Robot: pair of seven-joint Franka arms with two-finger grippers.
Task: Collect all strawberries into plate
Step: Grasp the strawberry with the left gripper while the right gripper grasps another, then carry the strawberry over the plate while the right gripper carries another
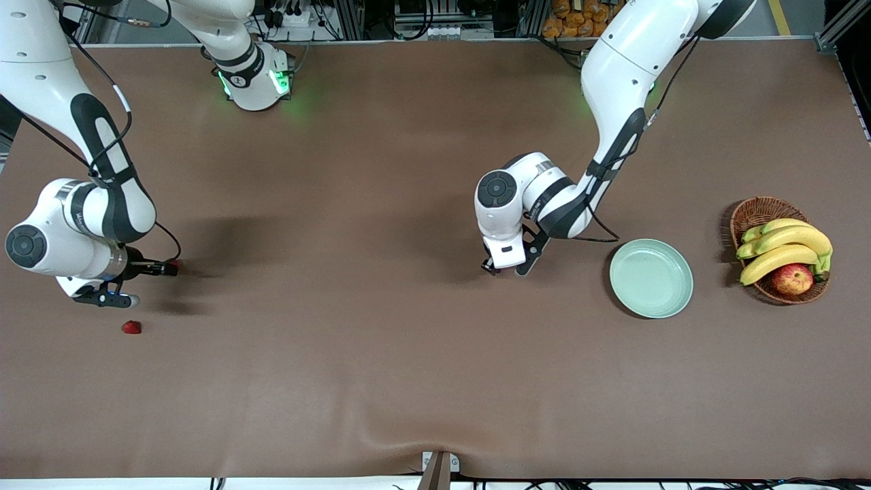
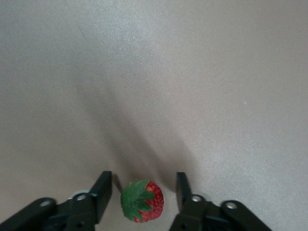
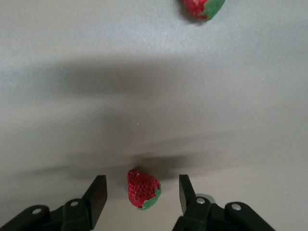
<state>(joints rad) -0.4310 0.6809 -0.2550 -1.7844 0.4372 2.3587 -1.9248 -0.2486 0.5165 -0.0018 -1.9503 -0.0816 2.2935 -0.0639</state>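
Meanwhile, both arms were bent down low to the table (image 1: 381, 381), wrists pitched toward the cloth. The left pincer (image 2: 143, 192) stood near the table's middle, beside the pale green plate (image 1: 651, 278), its fingers (image 2: 102, 190) straddling a strawberry (image 2: 142, 201) with gaps on both sides, not gripping. The right pincer (image 3: 142, 192) was down at the right arm's end of the table, fingers (image 3: 98, 193) likewise parted around a second strawberry (image 3: 142, 188), not touching it. A third strawberry (image 1: 131, 328) lay nearer the front camera, close by. A wicker basket (image 1: 752, 212) of bananas (image 1: 782, 246) and an apple (image 1: 792, 279) sat past the plate.
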